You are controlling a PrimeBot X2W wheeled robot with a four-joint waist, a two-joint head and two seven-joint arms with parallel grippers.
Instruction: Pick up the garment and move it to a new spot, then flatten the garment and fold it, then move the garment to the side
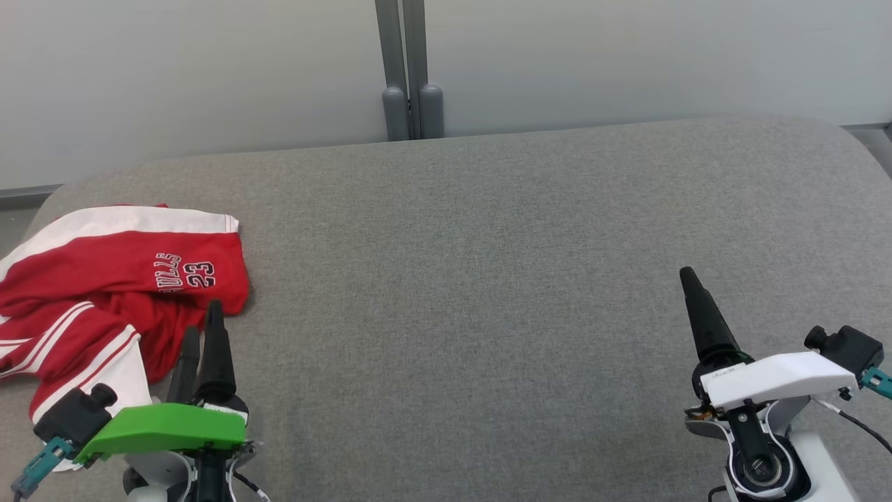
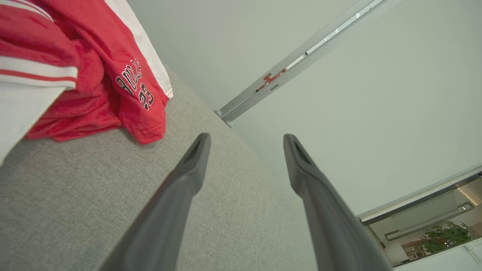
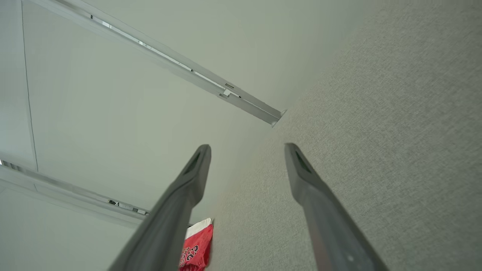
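While the garment is cut off leftward, left gripper and right gripper gape empty.

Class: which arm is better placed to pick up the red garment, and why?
Left. The left gripper is open right beside the garment; the right gripper, also open, is far across the grey surface.

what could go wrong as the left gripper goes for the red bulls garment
1. The red Bulls garment lies bunched in folds, so the open left gripper may pinch several layers and lift it tangled.
2. It sits by the gray table's left edge; a poor pull could slide it off.
3. The right gripper is far across the table, slow to help flatten.
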